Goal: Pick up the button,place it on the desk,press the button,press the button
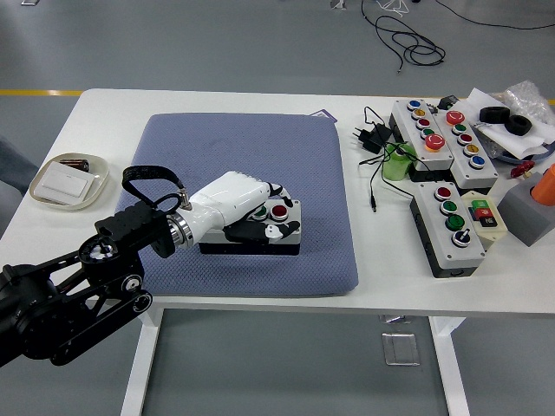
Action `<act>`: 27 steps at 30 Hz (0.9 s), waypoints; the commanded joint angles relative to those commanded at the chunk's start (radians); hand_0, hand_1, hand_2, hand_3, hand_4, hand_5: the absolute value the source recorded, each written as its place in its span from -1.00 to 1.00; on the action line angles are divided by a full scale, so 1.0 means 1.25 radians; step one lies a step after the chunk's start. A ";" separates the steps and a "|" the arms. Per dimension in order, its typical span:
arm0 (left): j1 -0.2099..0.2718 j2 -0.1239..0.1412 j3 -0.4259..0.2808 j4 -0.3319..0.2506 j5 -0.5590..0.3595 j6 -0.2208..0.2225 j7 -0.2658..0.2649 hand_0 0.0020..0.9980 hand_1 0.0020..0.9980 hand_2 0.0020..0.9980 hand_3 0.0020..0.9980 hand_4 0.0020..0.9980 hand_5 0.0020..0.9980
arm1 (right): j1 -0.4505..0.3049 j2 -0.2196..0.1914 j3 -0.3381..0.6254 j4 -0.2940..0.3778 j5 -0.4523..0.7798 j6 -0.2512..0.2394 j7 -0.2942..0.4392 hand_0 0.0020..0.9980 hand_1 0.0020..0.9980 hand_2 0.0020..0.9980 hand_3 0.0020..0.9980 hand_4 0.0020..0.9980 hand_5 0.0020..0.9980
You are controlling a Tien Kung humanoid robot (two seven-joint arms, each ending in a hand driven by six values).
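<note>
Left fingers (276, 192) curled over gray button box (290, 234), no legible writing.

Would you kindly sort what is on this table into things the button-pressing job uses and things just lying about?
In use:
- button box on the blue pad
- left robot hand over its buttons

Lying about:
- other button boxes at right
- power adapter
- dish at left
- black tape roll
</note>
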 joint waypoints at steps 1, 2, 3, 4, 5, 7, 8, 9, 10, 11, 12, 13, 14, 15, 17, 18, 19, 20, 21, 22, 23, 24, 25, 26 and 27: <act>-0.001 0.000 -0.001 0.003 -0.001 0.000 0.000 -0.95 -1.00 -0.97 0.43 0.34 1.00 | 0.000 0.000 0.000 0.000 0.000 0.000 0.000 0.27 -0.04 0.24 0.13 -0.40 -0.55; -0.001 0.000 0.000 0.005 -0.001 -0.001 0.001 -0.95 -1.00 -0.97 0.43 0.33 1.00 | 0.000 0.000 0.000 0.000 0.001 -0.001 0.000 0.27 -0.05 0.24 0.13 -0.40 -0.56; -0.002 0.001 0.000 0.007 -0.001 -0.002 0.001 -0.95 -1.00 -0.97 0.43 0.33 1.00 | 0.000 0.000 0.000 0.000 0.002 -0.001 0.001 0.27 -0.05 0.24 0.13 -0.40 -0.56; -0.002 0.001 0.002 0.009 -0.001 -0.004 0.001 -0.95 -1.00 -0.97 0.43 0.33 1.00 | 0.000 0.000 0.000 0.000 0.002 -0.001 0.001 0.27 -0.05 0.24 0.13 -0.40 -0.56; -0.003 0.001 0.003 0.011 0.000 -0.005 0.001 -0.95 -1.00 -0.97 0.43 0.33 1.00 | 0.000 0.000 0.000 0.000 0.003 -0.001 0.001 0.27 -0.05 0.24 0.13 -0.40 -0.56; -0.003 0.001 0.005 0.017 0.001 -0.009 0.002 -0.95 -1.00 -0.97 0.43 0.33 1.00 | 0.001 0.000 0.001 0.000 0.001 -0.001 0.000 0.27 -0.05 0.24 0.13 -0.40 -0.56; -0.003 0.001 0.006 0.021 0.002 -0.011 0.002 -0.95 -1.00 -0.97 0.43 0.33 1.00 | 0.001 0.000 0.001 0.000 0.000 -0.001 0.000 0.27 -0.05 0.24 0.13 -0.40 -0.56; -0.003 0.001 0.006 0.023 0.004 -0.013 0.002 -0.95 -1.00 -0.97 0.43 0.33 1.00 | 0.001 0.000 0.001 0.000 -0.001 -0.001 0.000 0.27 -0.05 0.24 0.13 -0.40 -0.56; -0.002 0.001 0.006 0.025 0.005 -0.014 0.002 -0.95 -1.00 -0.97 0.43 0.33 1.00 | 0.001 0.000 0.002 0.000 -0.001 -0.001 0.000 0.27 -0.05 0.24 0.13 -0.40 -0.56; -0.001 0.003 0.007 0.026 0.006 -0.017 0.003 -0.95 -1.00 -0.97 0.43 0.33 1.00 | 0.001 0.000 0.001 0.000 0.000 -0.001 0.000 0.27 -0.05 0.24 0.13 -0.40 -0.56; 0.000 0.004 0.007 0.026 0.006 -0.018 0.003 -0.95 -1.00 -0.97 0.43 0.33 1.00 | 0.001 0.000 0.001 0.000 0.000 -0.001 0.000 0.27 -0.05 0.24 0.13 -0.40 -0.56; 0.001 0.007 0.008 0.025 0.006 -0.020 0.003 -0.95 -1.00 -0.97 0.43 0.33 1.00 | 0.000 -0.001 0.001 0.000 0.000 -0.001 0.000 0.27 -0.05 0.24 0.13 -0.40 -0.56; 0.001 0.008 0.009 0.024 0.007 -0.021 0.004 -0.95 -1.00 -0.97 0.43 0.34 1.00 | 0.000 -0.001 0.001 0.000 0.001 -0.001 0.000 0.27 -0.05 0.24 0.13 -0.40 -0.56; 0.001 0.009 0.011 0.024 0.007 -0.022 0.005 -0.95 -1.00 -0.97 0.43 0.34 1.00 | 0.000 -0.001 0.001 0.000 0.000 -0.001 0.000 0.27 -0.05 0.24 0.13 -0.40 -0.56; 0.002 0.010 0.015 0.027 0.009 -0.027 0.006 -0.95 -1.00 -0.97 0.43 0.34 1.00 | 0.000 -0.001 0.001 0.000 -0.001 0.000 0.000 0.27 -0.05 0.24 0.13 -0.40 -0.56; 0.002 0.009 0.018 0.030 0.011 -0.030 0.007 -0.95 -1.00 -0.97 0.43 0.34 1.00 | 0.000 -0.001 0.002 0.000 -0.001 0.000 0.000 0.27 -0.05 0.24 0.13 -0.40 -0.56; 0.002 0.009 0.020 0.033 0.013 -0.033 0.008 -0.95 -1.00 -0.97 0.43 0.34 1.00 | 0.000 0.000 0.002 0.000 -0.001 0.000 0.000 0.27 -0.05 0.24 0.13 -0.40 -0.56; 0.003 0.009 0.021 0.036 0.015 -0.035 0.009 -0.96 -1.00 -0.97 0.43 0.34 1.00 | 0.000 0.000 0.002 0.000 -0.001 0.000 0.000 0.27 -0.05 0.24 0.13 -0.40 -0.56; 0.003 0.009 0.021 0.039 0.018 -0.038 0.010 -0.96 -1.00 -0.97 0.43 0.34 1.00 | 0.000 0.000 0.001 0.000 0.000 0.000 0.000 0.27 -0.05 0.24 0.13 -0.40 -0.56; 0.004 0.009 0.022 0.041 0.018 -0.039 0.011 -0.96 -1.00 -0.97 0.43 0.34 1.00 | 0.000 0.000 0.000 0.000 0.000 0.000 0.000 0.27 -0.05 0.24 0.13 -0.40 -0.56; 0.004 0.010 0.022 0.041 0.018 -0.039 0.011 -0.96 -1.00 -0.97 0.43 0.34 1.00 | 0.000 0.000 0.000 0.000 0.002 0.000 0.000 0.27 -0.05 0.24 0.13 -0.40 -0.56; 0.005 0.010 0.022 0.042 0.017 -0.040 0.012 -0.96 -1.00 -0.97 0.43 0.34 1.00 | 0.000 0.000 -0.001 0.000 0.003 -0.001 0.000 0.27 -0.05 0.24 0.13 -0.40 -0.56; 0.005 0.010 0.022 0.042 0.017 -0.039 0.012 -0.96 -1.00 -0.97 0.43 0.34 1.00 | 0.000 0.000 -0.001 0.000 0.003 -0.001 0.000 0.27 -0.05 0.24 0.13 -0.40 -0.56; 0.005 0.010 0.020 0.041 0.017 -0.038 0.011 -0.95 -1.00 -0.97 0.43 0.34 1.00 | 0.000 0.000 0.000 0.000 0.003 -0.001 0.000 0.27 -0.05 0.24 0.13 -0.40 -0.56; 0.005 0.009 0.017 0.038 0.016 -0.035 0.010 -0.95 -1.00 -0.97 0.43 0.34 1.00 | 0.000 0.000 0.000 0.000 0.002 0.000 -0.001 0.27 -0.05 0.24 0.13 -0.40 -0.56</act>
